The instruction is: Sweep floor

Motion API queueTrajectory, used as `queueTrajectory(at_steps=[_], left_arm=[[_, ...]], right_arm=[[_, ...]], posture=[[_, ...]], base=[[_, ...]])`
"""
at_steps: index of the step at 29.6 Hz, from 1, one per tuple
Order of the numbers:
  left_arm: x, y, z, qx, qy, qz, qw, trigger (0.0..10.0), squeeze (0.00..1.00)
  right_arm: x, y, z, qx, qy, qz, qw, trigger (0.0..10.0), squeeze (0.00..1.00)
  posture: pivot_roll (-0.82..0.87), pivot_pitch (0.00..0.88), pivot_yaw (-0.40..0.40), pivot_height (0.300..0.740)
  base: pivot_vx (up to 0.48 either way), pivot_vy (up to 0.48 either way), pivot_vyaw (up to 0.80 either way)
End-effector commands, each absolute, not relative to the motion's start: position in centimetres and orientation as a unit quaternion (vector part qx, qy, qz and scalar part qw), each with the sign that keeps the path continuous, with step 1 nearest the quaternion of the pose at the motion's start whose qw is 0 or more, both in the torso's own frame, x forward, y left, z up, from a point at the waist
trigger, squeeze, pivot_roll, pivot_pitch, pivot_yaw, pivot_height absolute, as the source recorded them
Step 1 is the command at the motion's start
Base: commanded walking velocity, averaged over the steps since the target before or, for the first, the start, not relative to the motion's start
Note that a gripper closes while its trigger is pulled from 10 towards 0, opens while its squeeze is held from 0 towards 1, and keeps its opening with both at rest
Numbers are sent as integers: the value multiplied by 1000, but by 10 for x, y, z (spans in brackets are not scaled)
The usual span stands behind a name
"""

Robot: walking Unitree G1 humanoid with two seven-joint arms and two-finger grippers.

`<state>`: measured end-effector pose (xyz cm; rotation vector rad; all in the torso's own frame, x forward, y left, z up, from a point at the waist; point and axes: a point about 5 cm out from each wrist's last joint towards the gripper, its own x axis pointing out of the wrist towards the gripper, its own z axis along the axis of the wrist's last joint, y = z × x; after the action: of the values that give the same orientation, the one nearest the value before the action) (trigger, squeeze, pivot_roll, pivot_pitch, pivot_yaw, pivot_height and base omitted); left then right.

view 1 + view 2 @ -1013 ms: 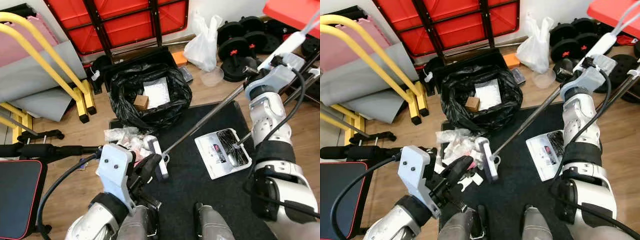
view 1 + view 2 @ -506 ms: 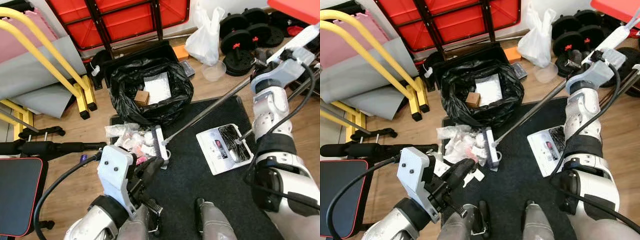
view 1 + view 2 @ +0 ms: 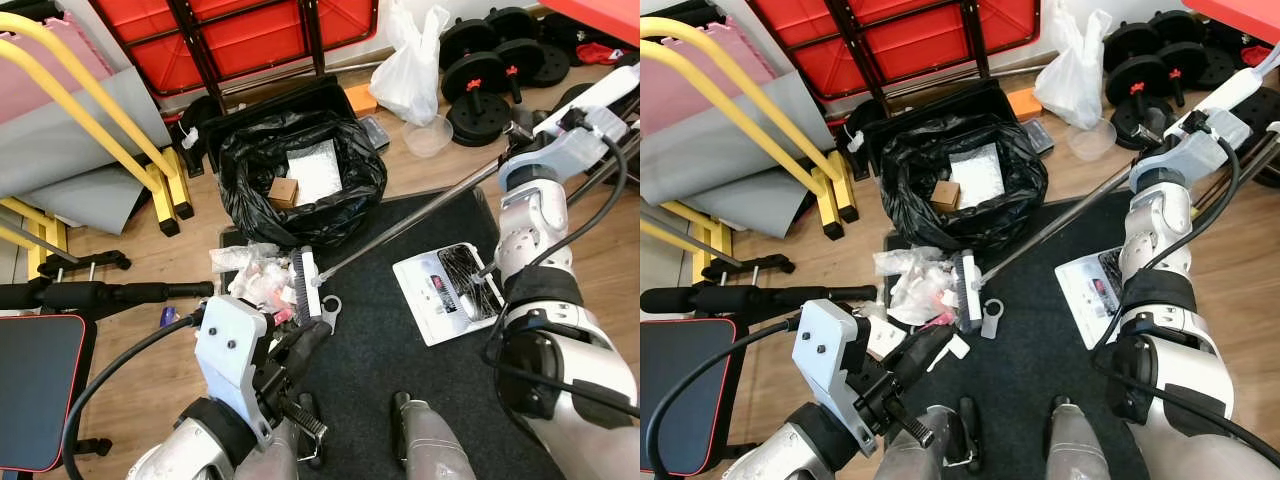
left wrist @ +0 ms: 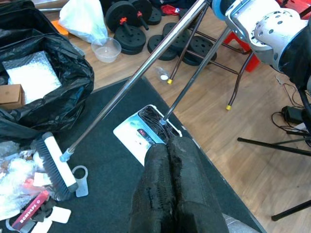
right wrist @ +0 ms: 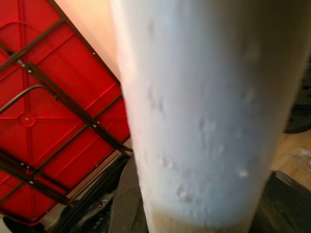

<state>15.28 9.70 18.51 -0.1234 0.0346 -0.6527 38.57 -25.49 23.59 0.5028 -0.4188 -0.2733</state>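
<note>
Right gripper [image 3: 525, 140], upper right of frame, clenched on broom [image 3: 400, 225] handle; brush head sits mid-frame against trash pile [image 3: 255, 280] at mat [image 3: 400, 340] edge. Left gripper [image 4: 170, 160] fingers pressed together w/ nothing between, low centre.

Closed left gripper [image 4: 171, 145] near broom head, broom [image 4: 54, 162] beside litter [image 4: 19, 182].

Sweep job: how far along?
Done: litter is gathered in one heap at the mat edge, below the black bin bag.
In hand: the broom head is pressed against the heap, its pole running up to the right arm.
Left: only a black tangle is on the dustpan, which lies apart on the mat. Left gripper idle, jaws shut.
</note>
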Motion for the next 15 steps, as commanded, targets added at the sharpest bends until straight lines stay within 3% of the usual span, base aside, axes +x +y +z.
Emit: queueTrajectory(at_steps=[1,7,15], left_arm=[[147,96,184,-64,29,-333,940,10000,0],[146,95,185,-67,29,-335,940,10000,0],[146,95,186,-73,29,-335,939,10000,0]], right_arm=[[386,-256,235,267,-210,-141,930,10000,0],[387,-251,228,244,-187,-140,941,10000,0],[385,-249,213,144,-147,-167,964,10000,0]], posture=[[106,374,109,740],[103,378,109,740],[97,385,106,740]], base=[[0,0,0],[0,0,0],[0,0,0]])
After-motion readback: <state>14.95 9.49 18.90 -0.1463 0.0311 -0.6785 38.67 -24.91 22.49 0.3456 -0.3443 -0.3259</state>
